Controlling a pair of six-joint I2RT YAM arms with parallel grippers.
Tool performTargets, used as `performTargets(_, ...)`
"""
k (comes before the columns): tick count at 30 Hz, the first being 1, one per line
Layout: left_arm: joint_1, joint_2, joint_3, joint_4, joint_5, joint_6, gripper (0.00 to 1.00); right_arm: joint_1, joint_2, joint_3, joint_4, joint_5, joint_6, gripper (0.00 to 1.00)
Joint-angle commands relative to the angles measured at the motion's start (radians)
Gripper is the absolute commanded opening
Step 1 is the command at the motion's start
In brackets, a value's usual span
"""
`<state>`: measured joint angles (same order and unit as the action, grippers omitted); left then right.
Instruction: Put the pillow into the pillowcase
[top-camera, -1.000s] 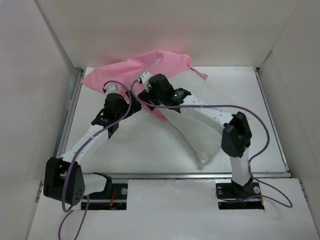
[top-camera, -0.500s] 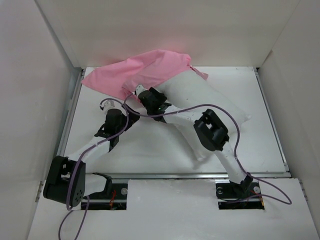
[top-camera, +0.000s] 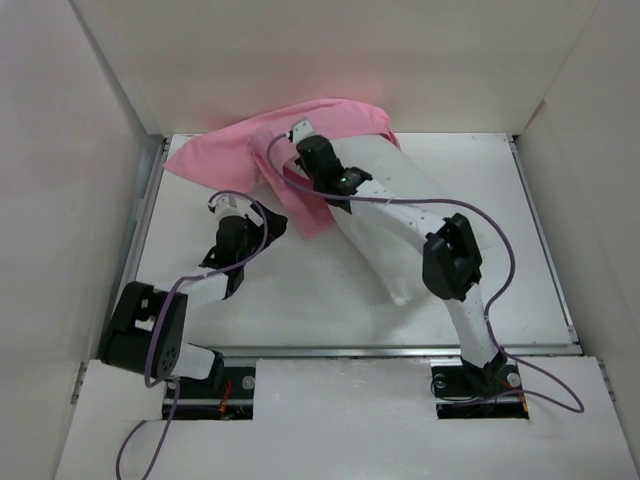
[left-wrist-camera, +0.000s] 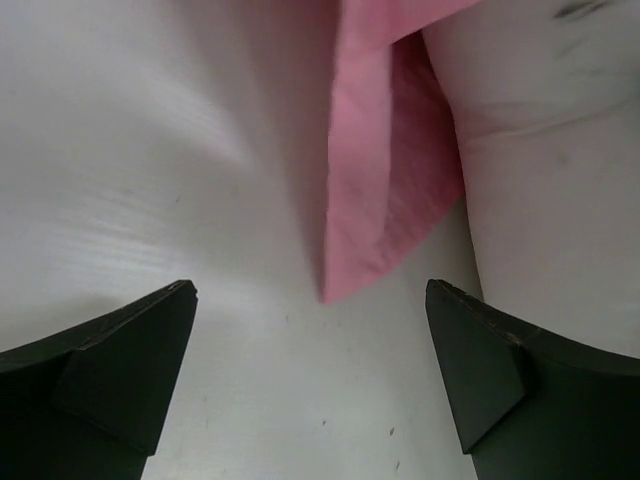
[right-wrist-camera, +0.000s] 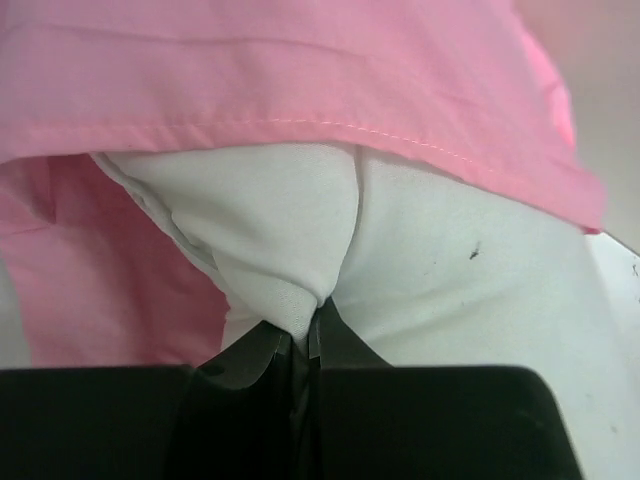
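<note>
At the pillowcase (top-camera: 225, 155) mouth, the outstretched right jaws pinch the pillow (right-wrist-camera: 450, 280); left jaws gape empty.

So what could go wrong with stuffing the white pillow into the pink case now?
1. The right pincer grips only a small pinch of cloth on the plump white pillow, so it might slip loose.
2. The left pincer is open and holds nothing, so the matte pink pillowcase might slide or bunch up instead of swallowing the pillow, which is mostly outside.
</note>
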<state>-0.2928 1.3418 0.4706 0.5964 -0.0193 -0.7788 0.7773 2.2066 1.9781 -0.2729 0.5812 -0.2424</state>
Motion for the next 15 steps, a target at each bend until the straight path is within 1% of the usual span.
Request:
performTargets(1, 0.0, 0.109, 0.055, 0.273, 0.051, 0.01, 1.0, -0.009, -0.097, 0.108, -0.012, -0.126, 0.084, 0.0)
performTargets(2, 0.0, 0.144, 0.098, 0.273, 0.051, -0.006, 1.0, -0.018, -0.097, 0.123, -0.026, -0.126, 0.095, 0.0)
performTargets(3, 0.0, 0.211, 0.118, 0.273, 0.051, -0.017, 1.0, -0.018, -0.097, 0.123, -0.026, -0.135, 0.104, 0.0)
performTargets(5, 0.0, 0.266, 0.135, 0.316, 0.061, -0.031, 1.0, -0.029, -0.108, 0.143, -0.045, -0.162, 0.115, 0.0)
performTargets(6, 0.0, 0.287, 0.146, 0.359, 0.08, -0.043, 1.0, -0.029, -0.119, 0.143, -0.057, -0.176, 0.115, 0.0)
performTargets(7, 0.0, 0.319, 0.128, 0.467, 0.09, -0.053, 1.0, -0.039, -0.13, 0.143, -0.057, -0.188, 0.127, 0.0)
performTargets(10, 0.0, 0.35, 0.106, 0.623, 0.09, -0.063, 1.0, -0.039, -0.13, 0.143, -0.089, -0.213, 0.14, 0.0)
performTargets(12, 0.0, 0.35, 0.121, 0.593, 0.041, -0.038, 1.0, -0.039, -0.139, 0.143, -0.1, -0.24, 0.14, 0.0)
performTargets(13, -0.009, 0.35, 0.163, 0.551, 0.01, -0.024, 1.0, -0.039, -0.149, 0.134, -0.1, -0.241, 0.14, 0.0)
performTargets(14, -0.009, 0.35, 0.183, 0.469, -0.048, -0.01, 1.0, -0.039, -0.15, 0.134, -0.1, -0.251, 0.14, 0.0)
performTargets(15, -0.009, 0.35, 0.2, 0.439, -0.076, 0.007, 1.0, -0.039, -0.159, 0.124, -0.1, -0.26, 0.149, 0.0)
